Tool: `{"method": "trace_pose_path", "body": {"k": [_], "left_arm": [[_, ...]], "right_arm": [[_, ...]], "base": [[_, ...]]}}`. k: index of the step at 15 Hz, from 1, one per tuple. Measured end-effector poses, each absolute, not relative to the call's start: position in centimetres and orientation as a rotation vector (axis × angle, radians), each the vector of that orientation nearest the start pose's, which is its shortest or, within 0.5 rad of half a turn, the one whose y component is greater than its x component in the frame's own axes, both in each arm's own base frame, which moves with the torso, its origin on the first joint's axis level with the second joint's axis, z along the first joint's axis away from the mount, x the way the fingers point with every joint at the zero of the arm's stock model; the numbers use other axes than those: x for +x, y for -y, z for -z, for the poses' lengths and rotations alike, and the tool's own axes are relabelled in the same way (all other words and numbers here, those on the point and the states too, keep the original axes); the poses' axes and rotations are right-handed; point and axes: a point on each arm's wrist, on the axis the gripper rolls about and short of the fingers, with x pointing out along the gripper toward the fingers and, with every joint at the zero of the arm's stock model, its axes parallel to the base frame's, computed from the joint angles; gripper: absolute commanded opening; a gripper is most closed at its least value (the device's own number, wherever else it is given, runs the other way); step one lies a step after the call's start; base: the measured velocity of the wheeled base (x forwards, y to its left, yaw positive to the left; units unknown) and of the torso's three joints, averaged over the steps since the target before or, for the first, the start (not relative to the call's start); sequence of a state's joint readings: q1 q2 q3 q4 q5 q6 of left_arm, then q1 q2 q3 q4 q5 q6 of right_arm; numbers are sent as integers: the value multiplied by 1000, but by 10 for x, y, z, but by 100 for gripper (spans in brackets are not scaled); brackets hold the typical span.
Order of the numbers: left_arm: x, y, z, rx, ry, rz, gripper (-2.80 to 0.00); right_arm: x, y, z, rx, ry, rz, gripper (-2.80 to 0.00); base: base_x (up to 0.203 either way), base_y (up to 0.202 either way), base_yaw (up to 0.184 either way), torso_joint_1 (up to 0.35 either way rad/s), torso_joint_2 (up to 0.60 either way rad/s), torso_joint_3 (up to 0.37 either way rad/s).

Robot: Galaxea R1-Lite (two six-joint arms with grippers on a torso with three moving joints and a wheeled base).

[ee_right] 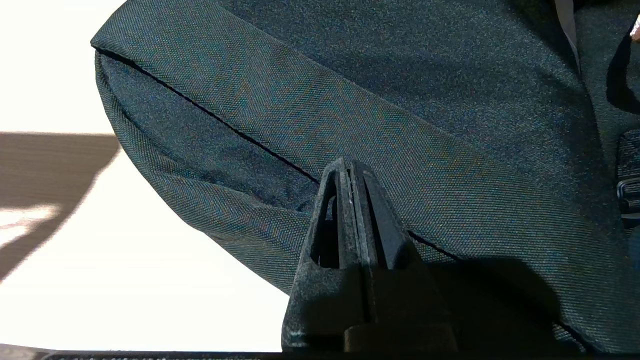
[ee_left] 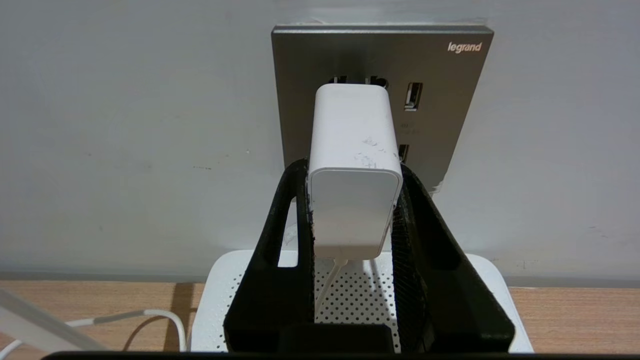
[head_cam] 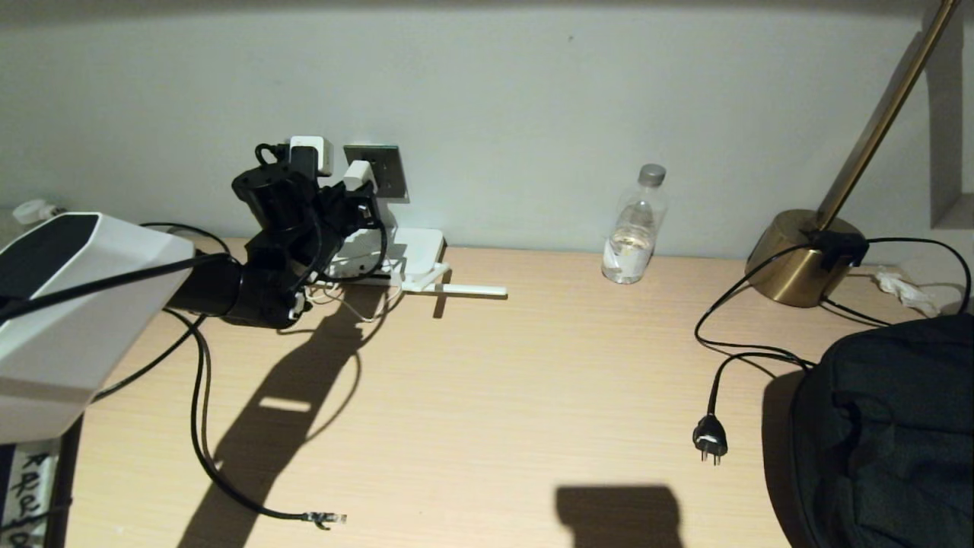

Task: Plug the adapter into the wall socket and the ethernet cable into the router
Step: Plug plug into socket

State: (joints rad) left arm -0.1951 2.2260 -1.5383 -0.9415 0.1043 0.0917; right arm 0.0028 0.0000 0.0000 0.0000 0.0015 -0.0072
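My left gripper (ee_left: 352, 170) is shut on the white adapter (ee_left: 350, 215), one black finger against each side. The adapter's far end sits against the grey wall socket (ee_left: 450, 110), with the upper plug holes showing just above it; the pins are hidden. Its thin white cord hangs down over the router (ee_left: 235, 280). In the head view the left gripper (head_cam: 358, 190) is at the wall socket (head_cam: 388, 171), above the white router (head_cam: 418, 251) with its stick antennas. The ethernet cable lies loose on the desk, its clear plug (head_cam: 329, 520) near the front edge. My right gripper (ee_right: 350, 170) is shut and empty over dark fabric.
A water bottle (head_cam: 635, 224) stands by the wall. A brass lamp base (head_cam: 799, 255) is at the back right, its black cord ending in a two-pin plug (head_cam: 709, 440) on the desk. A black bag (head_cam: 890, 434) fills the right front corner.
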Motion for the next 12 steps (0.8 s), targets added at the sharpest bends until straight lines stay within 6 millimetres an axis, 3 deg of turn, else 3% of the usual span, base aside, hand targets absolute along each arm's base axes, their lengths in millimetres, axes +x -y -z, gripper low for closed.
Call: {"method": "trace_pose_path", "body": {"k": [12], "left_arm": [[456,90,-212,53,254,88,-280]], "right_arm": [[-23,0,-75,-7,0,-4,-280]], "base": [[0,0,0,0,0,0]]}}
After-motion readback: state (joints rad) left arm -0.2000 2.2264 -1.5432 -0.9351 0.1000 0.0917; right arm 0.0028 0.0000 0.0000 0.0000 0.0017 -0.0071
